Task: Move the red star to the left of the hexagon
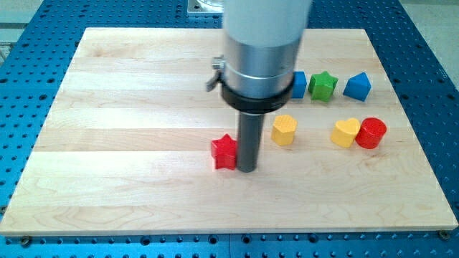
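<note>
The big wooden board [143, 107] is lying flat on a blue table [29, 43]. The grey arm [262, 43] is hanging down over the middle of the board, and it is hiding part of a blue block [298, 84] near the view's top. My tip [246, 170] is sitting on the board. It is just a plain rod, so it is not holding anything; it is only pushing.

The red star [224, 151] is sitting right against my tip, on the view's left side of it. The yellow hexagon [284, 130] is sitting near my tip on the view's right side, a little higher up. So the star is looking like it is already left of the hexagon, and I think the job is nearly finished or done.

Farther right, a yellow heart [346, 132] is touching a red round block [371, 133]. Above them, a green star [323, 86] and another blue block [357, 87] are sitting apart.
</note>
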{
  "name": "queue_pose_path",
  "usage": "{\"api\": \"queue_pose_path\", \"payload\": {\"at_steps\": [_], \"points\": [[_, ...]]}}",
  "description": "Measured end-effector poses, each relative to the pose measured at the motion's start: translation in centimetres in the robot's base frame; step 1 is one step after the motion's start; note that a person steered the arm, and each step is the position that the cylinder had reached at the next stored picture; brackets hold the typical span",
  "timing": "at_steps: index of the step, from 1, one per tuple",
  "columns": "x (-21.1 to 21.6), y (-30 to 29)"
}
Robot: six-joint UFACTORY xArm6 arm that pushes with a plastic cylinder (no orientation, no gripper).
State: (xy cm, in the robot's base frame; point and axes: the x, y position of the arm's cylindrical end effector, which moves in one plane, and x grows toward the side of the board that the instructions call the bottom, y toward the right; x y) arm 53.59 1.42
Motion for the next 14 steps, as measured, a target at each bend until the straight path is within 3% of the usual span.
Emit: {"api": "queue_pose_path", "payload": {"at_steps": [1,3,5,6,7,10,11,14], "points": [[3.9,-1.8],[-1.6,-2.9],[-4.2,-4.7],[-4.4,-11.0],[-6.8,-11.6],[-7.9,-2.5],[-12.1,-5.4],[-19.4,-4.1]]}}
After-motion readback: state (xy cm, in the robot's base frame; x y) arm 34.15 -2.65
